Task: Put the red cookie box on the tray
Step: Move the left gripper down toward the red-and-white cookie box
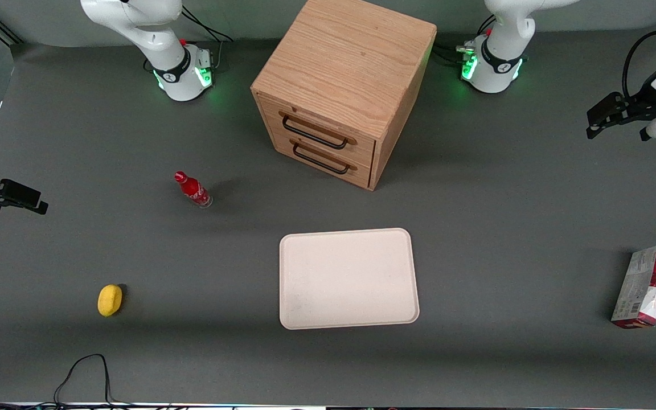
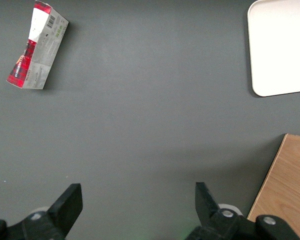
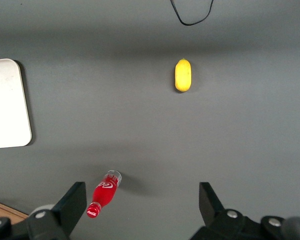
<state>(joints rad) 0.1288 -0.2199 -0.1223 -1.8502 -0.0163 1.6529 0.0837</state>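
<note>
Front view: red cookie box point(image 1: 644, 287) is lying on the tabletop point(image 1: 504, 216) toward the working arm's end, well apart from the tray point(image 1: 348, 279). Gripper point(image 1: 601, 119) is hanging above the tabletop, farther from the camera than the box.

Left wrist view: gripper point(image 2: 135, 200) fingers are spread wide, holding nothing; box point(image 2: 36, 47) and tray point(image 2: 282, 47) are lying apart.

Open-fingered black gripper point(image 2: 135, 210) up over bare grey tabletop point(image 1: 521, 228), toward working arm's end from flat cream-white rectangular tray point(image 1: 348, 278). Slim red-and-grey cardboard cookie box point(image 1: 644, 286) alone, well apart from tray; nothing between.
</note>
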